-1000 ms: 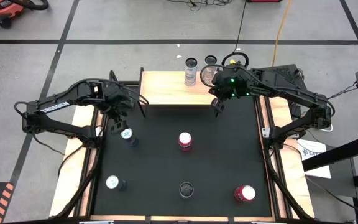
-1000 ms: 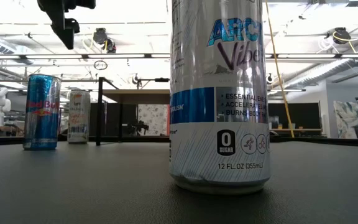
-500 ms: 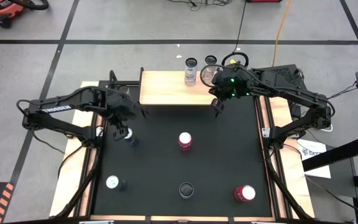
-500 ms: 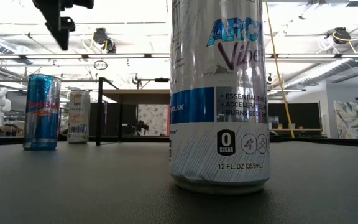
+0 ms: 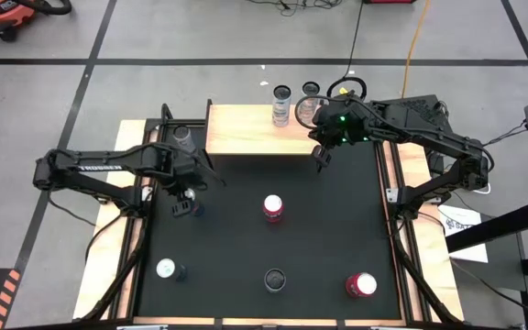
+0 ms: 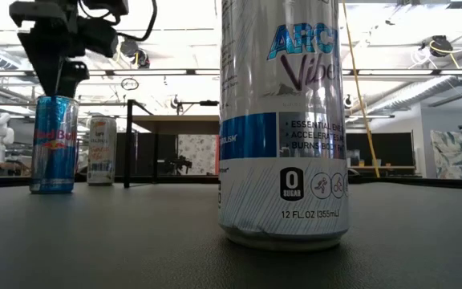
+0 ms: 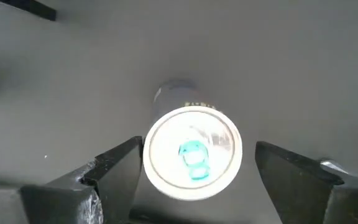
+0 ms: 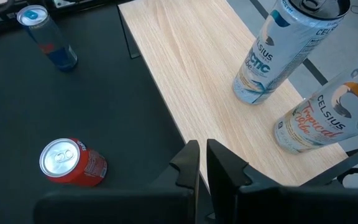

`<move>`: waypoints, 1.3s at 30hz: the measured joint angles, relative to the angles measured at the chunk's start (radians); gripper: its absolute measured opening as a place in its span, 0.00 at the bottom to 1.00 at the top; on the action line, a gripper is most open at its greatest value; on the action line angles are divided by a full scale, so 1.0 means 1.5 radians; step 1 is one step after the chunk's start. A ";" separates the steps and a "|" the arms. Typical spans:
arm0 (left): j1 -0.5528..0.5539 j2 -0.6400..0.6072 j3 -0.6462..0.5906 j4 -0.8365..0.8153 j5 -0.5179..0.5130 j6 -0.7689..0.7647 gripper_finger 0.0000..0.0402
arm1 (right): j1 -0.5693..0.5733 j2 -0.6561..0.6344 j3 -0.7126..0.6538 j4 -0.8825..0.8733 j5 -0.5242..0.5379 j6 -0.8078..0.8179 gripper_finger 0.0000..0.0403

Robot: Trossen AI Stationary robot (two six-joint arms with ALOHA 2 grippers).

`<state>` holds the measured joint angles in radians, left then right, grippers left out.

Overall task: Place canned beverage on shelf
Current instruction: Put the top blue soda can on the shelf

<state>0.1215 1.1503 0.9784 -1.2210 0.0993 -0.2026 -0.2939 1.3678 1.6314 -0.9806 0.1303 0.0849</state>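
From above, the left gripper [image 5: 183,203] hung over a blue can [image 5: 193,207] near the table's [image 5: 319,238] left edge, while the right gripper [image 5: 321,158] waited by the shelf [image 5: 241,130] at the far edge, where 2 cans [image 5: 281,105] stood. In the low view, the left gripper [image 6: 53,74] sat just above the blue can [image 6: 54,144]. The left wrist view showed its fingers [image 7: 114,177] spread wide either side of the can's top [image 7: 192,153], not touching. The right wrist view showed the right gripper's fingers [image 8: 211,163] pressed together, holding nothing, at the shelf's [image 8: 191,68] front edge.

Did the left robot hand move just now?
Yes. The left gripper moved down a little and now hangs open over the blue can.
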 joint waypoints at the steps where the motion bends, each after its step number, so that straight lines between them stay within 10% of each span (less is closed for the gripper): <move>1: 0.000 0.000 -0.008 0.017 0.000 0.001 0.78 | 0.000 0.000 0.000 0.000 0.000 0.000 0.03; 39: 0.001 0.000 -0.038 0.075 0.017 0.018 0.58 | 0.000 0.018 0.000 0.001 0.000 -0.029 0.03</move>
<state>0.1236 1.1505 0.9215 -1.1084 0.1255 -0.1754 -0.2938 1.3945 1.6310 -0.9787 0.1305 0.0419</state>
